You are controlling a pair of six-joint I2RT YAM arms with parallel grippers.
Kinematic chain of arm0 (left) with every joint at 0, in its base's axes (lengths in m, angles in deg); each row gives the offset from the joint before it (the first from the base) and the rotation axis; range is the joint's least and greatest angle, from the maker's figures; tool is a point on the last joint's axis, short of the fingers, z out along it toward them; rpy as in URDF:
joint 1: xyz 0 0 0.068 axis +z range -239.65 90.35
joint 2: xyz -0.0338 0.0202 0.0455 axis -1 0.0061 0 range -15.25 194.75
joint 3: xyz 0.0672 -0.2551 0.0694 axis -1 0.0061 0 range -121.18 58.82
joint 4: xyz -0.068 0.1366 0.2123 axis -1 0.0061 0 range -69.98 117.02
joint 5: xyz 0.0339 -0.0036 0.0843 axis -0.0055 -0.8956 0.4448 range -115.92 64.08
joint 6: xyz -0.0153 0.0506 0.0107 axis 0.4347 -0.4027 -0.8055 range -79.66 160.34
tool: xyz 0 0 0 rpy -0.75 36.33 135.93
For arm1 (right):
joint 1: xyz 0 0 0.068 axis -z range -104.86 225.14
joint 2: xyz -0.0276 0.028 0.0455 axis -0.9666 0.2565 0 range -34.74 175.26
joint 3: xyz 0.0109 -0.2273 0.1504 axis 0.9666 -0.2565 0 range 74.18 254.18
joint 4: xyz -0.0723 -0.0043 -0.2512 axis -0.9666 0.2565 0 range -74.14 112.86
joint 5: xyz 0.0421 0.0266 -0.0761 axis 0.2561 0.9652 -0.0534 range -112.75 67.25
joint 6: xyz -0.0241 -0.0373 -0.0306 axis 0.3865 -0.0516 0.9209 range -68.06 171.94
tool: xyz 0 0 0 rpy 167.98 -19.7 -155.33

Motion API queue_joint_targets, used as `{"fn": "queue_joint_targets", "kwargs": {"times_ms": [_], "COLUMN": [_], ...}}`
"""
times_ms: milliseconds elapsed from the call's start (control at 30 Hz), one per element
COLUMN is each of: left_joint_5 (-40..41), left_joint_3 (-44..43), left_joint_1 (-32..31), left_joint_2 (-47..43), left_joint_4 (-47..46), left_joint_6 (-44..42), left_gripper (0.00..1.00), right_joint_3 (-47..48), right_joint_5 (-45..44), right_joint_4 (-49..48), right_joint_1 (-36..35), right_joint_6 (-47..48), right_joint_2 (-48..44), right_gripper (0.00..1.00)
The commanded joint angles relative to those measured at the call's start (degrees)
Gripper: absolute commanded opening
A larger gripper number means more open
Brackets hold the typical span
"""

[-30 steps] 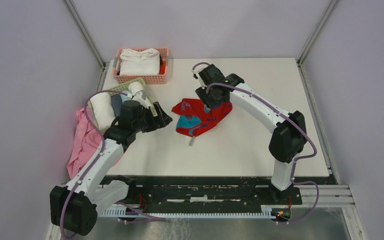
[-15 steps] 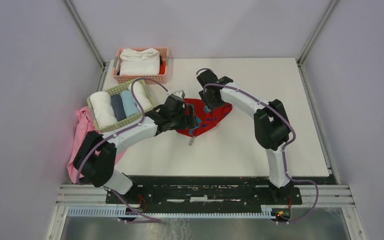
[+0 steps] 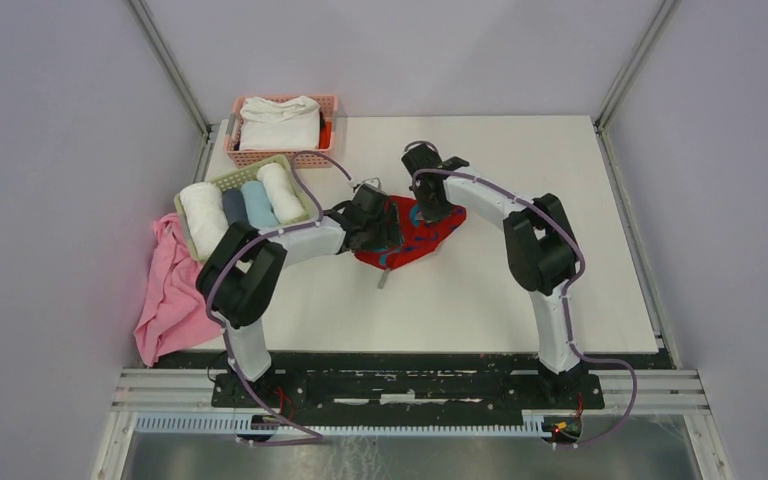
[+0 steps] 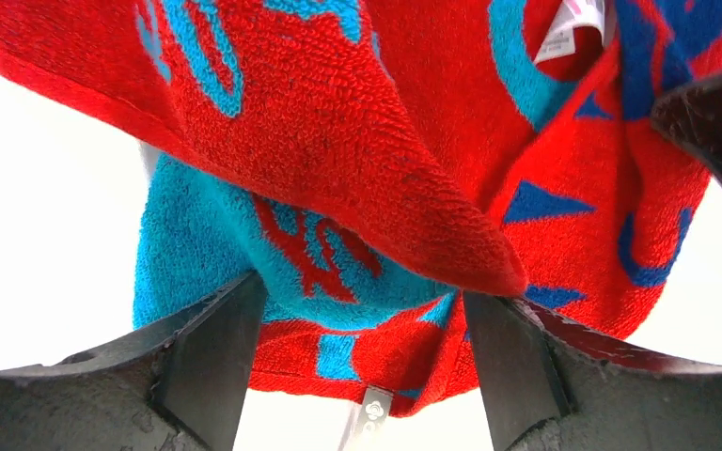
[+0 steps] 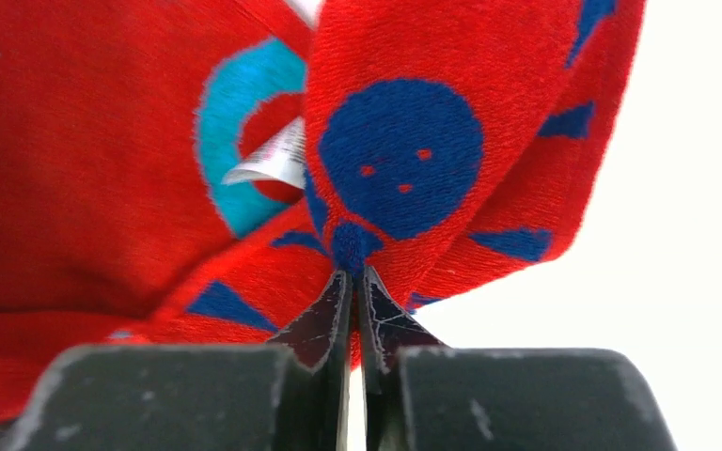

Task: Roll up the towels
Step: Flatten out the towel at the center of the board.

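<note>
Looking down from above, the red terry towel with teal-blue marks (image 3: 412,238) lies crumpled and unrolled on the white table (image 3: 520,290), and both arms meet over it. The left gripper (image 3: 378,222) sits at the red towel's left edge, the right gripper (image 3: 430,207) at its far edge. Left of the red towel, a pale green slatted basket (image 3: 248,172) holds four finished rolls. Beyond that, a pink plastic basket (image 3: 280,157) carries a folded white towel (image 3: 278,125). Further left, a plain pink cloth (image 3: 168,290) hangs off the table edge.

From the left wrist, the black fingers (image 4: 211,348) stand wide, and a pointed fold of the red towel lies between them, unpinched. A grey label (image 4: 367,423) pokes out from the red towel's near hem.

From the right wrist, the jaws are pressed almost together, pinching a raised ridge of the red towel just beside a white care tag (image 5: 273,160).

The step in hand looks like spreading the red towel flat before rolling it. Doing it well probably means the left jaws close on a single hem layer rather than the bunched fold. Both arms should then draw apart evenly and low, so the cloth flattens without twisting.
</note>
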Motion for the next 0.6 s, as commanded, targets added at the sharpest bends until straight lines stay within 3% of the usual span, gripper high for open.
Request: {"fn": "queue_joint_targets", "kwargs": {"times_ms": [0,233,433,500,567], "left_joint_5": [-0.5,-5.7,-9.7,-11.5,-12.5], "left_joint_3": [2.5,9.4,13.7,14.9,15.9], "left_joint_1": [2.6,6.3,7.1,7.0,7.0], "left_joint_2": [2.2,0.2,-2.3,-3.4,-4.7], "left_joint_4": [-0.1,-2.5,-4.5,-5.9,-6.6], "left_joint_6": [2.6,6.4,8.8,10.3,11.5], "left_gripper": [0.83,0.81,0.8,0.8,0.81], "right_joint_3": [-5.7,-27.1,-51.9,-56.6,-58.6], "right_joint_5": [-2.8,-5.7,-9.9,-8.9,-8.3], "right_joint_4": [-1.1,-8.4,-9.0,-7.5,-5.0], "right_joint_1": [3.4,8.6,10.5,10.5,10.6], "right_joint_6": [-3.6,-9.6,-22.4,-26.0,-27.8], "right_joint_2": [-8.9,-35.0,-54.2,-57.6,-59.6], "right_gripper": [0.04,0.02,0.08,0.14,0.27]}}
